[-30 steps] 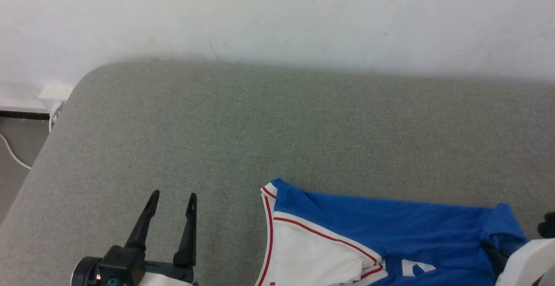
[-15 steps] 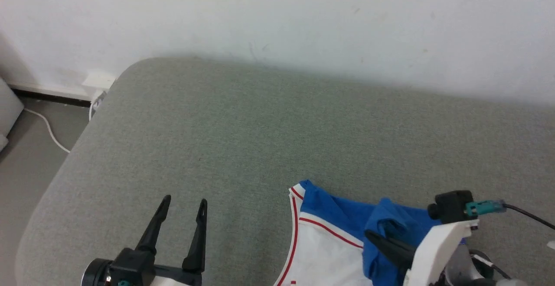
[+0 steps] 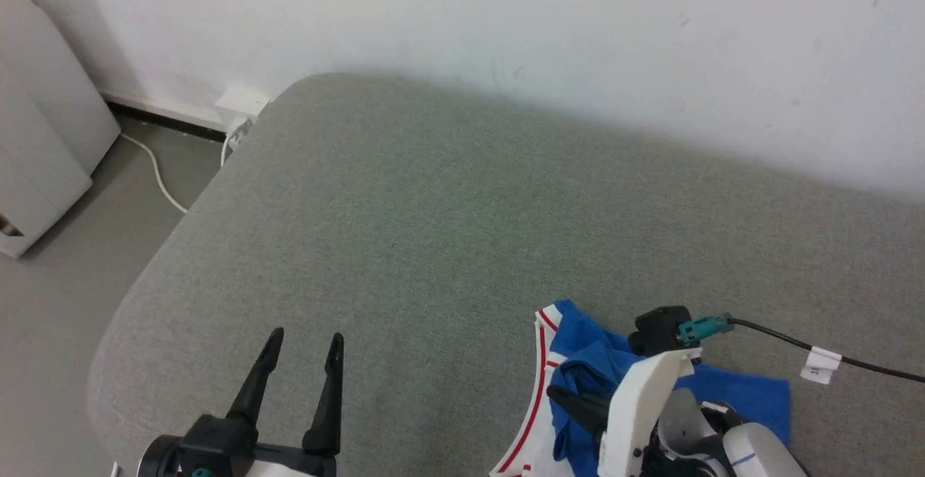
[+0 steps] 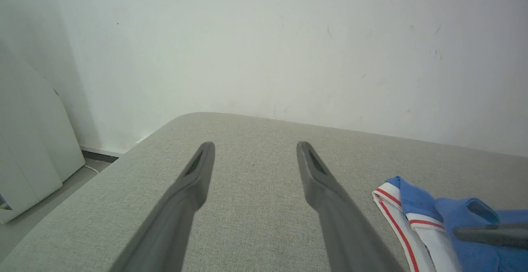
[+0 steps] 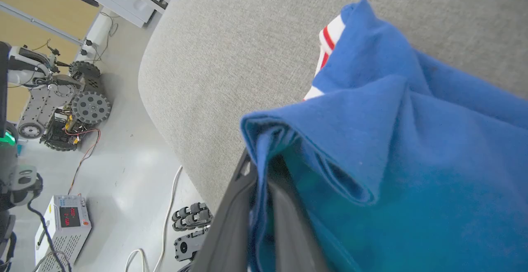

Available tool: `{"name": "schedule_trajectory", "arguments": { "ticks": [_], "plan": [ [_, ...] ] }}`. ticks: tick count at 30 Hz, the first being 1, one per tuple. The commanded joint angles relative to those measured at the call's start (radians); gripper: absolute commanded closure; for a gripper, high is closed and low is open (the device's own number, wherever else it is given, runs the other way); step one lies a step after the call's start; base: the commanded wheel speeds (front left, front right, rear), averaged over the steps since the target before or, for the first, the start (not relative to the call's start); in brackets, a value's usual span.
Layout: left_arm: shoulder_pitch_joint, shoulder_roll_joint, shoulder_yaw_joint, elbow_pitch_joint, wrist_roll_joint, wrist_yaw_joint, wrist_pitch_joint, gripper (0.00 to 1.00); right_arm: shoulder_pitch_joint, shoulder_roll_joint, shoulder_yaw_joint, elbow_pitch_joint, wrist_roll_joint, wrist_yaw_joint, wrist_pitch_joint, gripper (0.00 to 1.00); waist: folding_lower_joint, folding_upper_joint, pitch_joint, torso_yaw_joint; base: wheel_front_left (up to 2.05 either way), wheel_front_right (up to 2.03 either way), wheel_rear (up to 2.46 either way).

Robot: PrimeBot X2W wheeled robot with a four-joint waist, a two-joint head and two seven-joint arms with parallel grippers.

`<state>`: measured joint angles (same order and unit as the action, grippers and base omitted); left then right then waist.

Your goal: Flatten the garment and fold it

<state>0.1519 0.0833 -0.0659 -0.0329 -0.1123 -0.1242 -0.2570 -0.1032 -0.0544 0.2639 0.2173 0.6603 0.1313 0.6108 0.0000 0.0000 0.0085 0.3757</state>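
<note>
The right gripper [image 3: 562, 396], at the lower right of the head view, is clenched on a bunched fold of the blue jersey [image 3: 744, 394], which lies flat near the bottom right of the grey upholstered platform [image 3: 470, 231], its right end being folded over to the left. In the right wrist view the blue cloth is pinched between the two dark fingers and tented up off the upholstery. The left gripper [image 3: 305, 340], at lower left, hovers with its jaws spread and nothing between them, well apart from the cloth.

Flattening looks done: the jersey is spread, not crumpled, and is now being folded. The pinched end probably wants laying down over the rest of the jersey to complete the fold, then letting go. The free gripper would do best to stay clear, so the right one can finish the fold alone. The pinch may have caught several layers at once, which would drag folds along.
</note>
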Motion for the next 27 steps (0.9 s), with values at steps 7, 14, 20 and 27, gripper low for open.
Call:
{"name": "schedule_trajectory", "arguments": {
  "ticks": [7, 14, 20, 27],
  "plan": [
    [-0.017, -0.016, 0.013, -0.001, -0.009, -0.006, -0.005, 0.0, -0.086, 0.004, 0.094, 0.074, 0.084, -0.001, -0.084, 0.0, 0.0, 0.0, 0.018, 0.02, 0.0, 0.0, 0.0],
    [-0.012, -0.021, 0.023, 0.007, -0.003, -0.006, -0.005, 0.0, -0.14, -0.026, 0.088, 0.076, 0.018, -0.001, -0.154, 0.0, 0.0, 0.0, -0.006, -0.024, 0.0, 0.0, 0.0],
    [-0.006, -0.023, 0.025, 0.011, -0.006, -0.006, -0.005, 0.0, -0.192, -0.131, 0.068, 0.068, -0.095, -0.001, -0.285, 0.0, 0.0, 0.0, -0.028, -0.084, 0.0, 0.0, 0.0],
    [-0.002, -0.024, 0.037, 0.012, -0.011, -0.006, -0.005, 0.0, -0.232, -0.272, 0.039, 0.055, -0.225, -0.001, -0.483, 0.0, 0.0, 0.0, -0.042, -0.159, 0.0, 0.0, 0.0]
  ]
}}
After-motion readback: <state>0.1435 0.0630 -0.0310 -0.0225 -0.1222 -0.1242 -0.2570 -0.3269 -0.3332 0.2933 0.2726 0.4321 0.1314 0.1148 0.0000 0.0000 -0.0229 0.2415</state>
